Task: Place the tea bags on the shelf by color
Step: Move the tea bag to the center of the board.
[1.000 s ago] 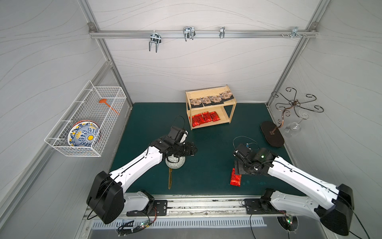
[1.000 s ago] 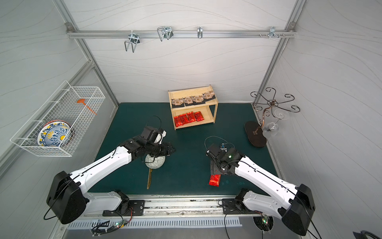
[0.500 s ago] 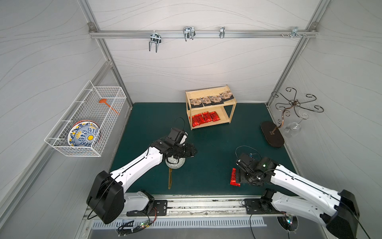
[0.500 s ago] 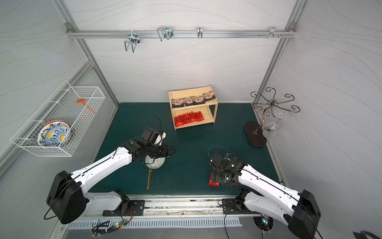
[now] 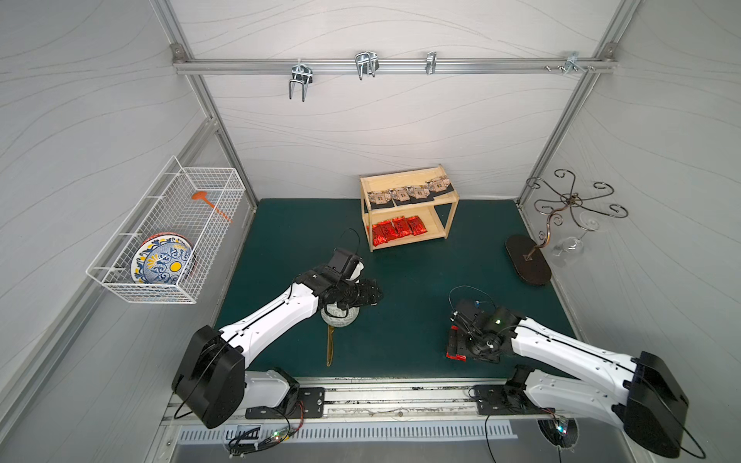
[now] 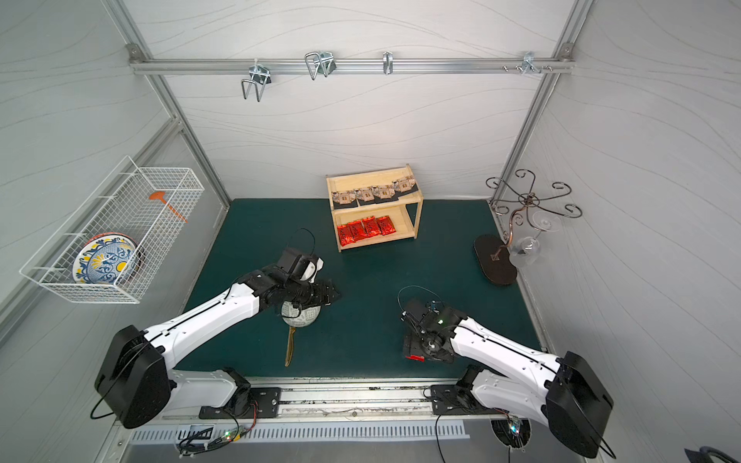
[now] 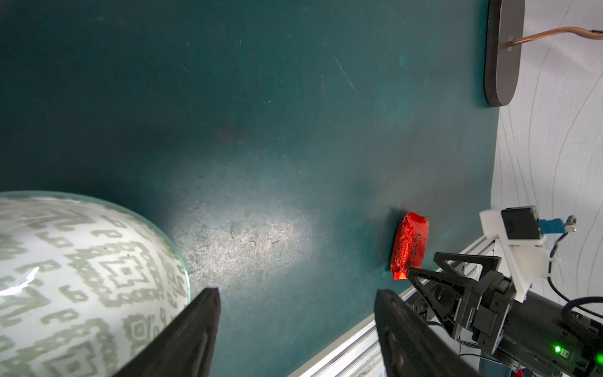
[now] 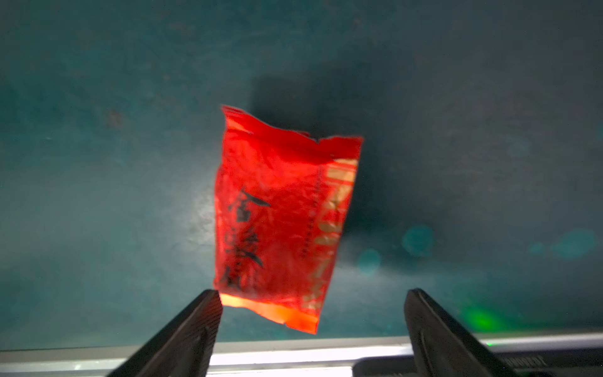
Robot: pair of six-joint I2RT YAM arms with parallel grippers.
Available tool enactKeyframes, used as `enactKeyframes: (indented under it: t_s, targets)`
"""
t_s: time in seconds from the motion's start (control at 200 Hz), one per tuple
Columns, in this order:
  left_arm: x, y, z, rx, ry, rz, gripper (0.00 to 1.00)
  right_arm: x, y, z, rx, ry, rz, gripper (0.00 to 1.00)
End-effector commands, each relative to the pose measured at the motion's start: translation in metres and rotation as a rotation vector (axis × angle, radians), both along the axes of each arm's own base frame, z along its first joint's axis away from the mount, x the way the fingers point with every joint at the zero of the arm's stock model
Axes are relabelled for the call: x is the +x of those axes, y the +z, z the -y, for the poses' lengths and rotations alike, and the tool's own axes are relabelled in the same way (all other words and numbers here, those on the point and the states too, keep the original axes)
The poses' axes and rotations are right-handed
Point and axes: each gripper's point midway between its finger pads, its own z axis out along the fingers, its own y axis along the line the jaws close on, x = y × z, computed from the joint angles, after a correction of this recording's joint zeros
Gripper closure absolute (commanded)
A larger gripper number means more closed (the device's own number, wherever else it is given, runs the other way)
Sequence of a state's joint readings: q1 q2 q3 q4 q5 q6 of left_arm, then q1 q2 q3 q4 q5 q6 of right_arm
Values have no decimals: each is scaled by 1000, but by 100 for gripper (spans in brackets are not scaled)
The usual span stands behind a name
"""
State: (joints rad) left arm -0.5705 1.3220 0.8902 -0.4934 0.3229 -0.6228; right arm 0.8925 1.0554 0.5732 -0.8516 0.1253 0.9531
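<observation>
The light-wood shelf (image 5: 435,224) (image 6: 403,224) stands at the back of the green mat. Several beige tea bags (image 5: 409,195) lie in a row on its top tier, and several red tea bags (image 5: 395,231) on its lower tier. One loose red tea bag (image 8: 280,215) (image 7: 409,244) lies flat on the mat by the front rail. My right gripper (image 8: 313,293) (image 5: 461,340) hovers open right over it, the sachet's near end between the fingertips and close to one finger. My left gripper (image 7: 297,292) (image 5: 371,296) is open and empty above the mat, beside the bowl.
A patterned bowl (image 5: 339,319) (image 7: 81,277) sits under my left wrist, with a gold utensil (image 5: 329,346) in front of it. A metal glass stand (image 5: 527,260) with a hanging wine glass is at the right. A wire basket (image 5: 120,276) holding a plate hangs on the left wall.
My right gripper has moved toward the front rail and come over the loose red tea bag. My left arm has hardly moved.
</observation>
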Motion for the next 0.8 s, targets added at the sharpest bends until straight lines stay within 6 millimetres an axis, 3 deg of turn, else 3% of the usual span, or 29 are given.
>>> enactKeyframes:
  t_s: [0.0,0.205,0.515,0.65,0.795]
  targets:
    - [6,4,7,-31,-8,22,21,9,1,-15,41,14,24,8]
    - [5,4,8,-32,-11,19,20,22,-9,-22,25,31,35,10]
    - [6,3,8,-28,-13,13,21,45,-4,-43,-6,143,104,39]
    - [7,3,7,-26,-9,14,21,52,-5,-65,33,248,119,43]
    - [7,0,7,-20,-9,5,21,56,-4,-101,111,457,157,45]
